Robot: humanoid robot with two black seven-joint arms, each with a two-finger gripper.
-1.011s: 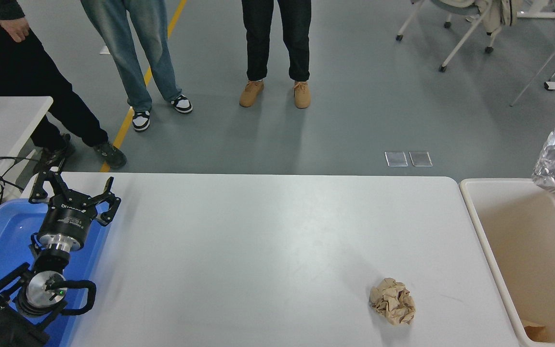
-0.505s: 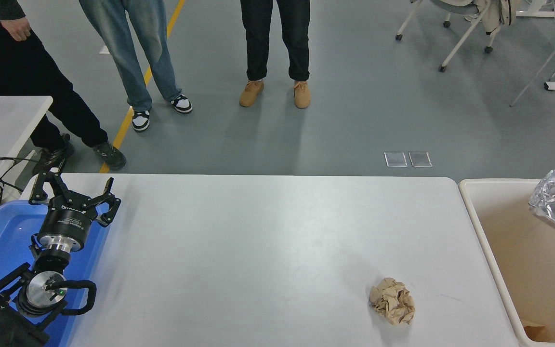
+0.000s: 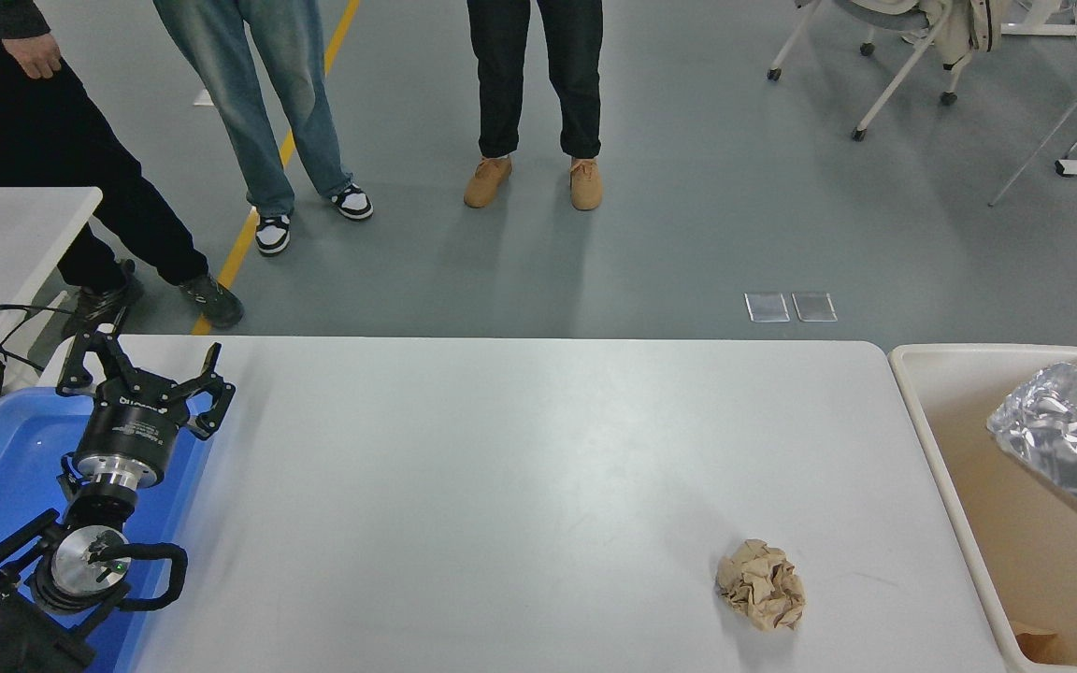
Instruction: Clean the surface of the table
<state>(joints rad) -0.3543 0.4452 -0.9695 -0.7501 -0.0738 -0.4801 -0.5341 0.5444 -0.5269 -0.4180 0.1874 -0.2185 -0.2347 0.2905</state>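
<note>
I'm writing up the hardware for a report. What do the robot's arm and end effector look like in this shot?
Only the left arm shows. It is black, with round silver metal joint housings, a small green light on the lower one, and a black cable looping beside it. The left end effector is black with angular linkage fingers on a cylindrical black body carrying white lettering too small to read. The right arm is out of view.
</note>
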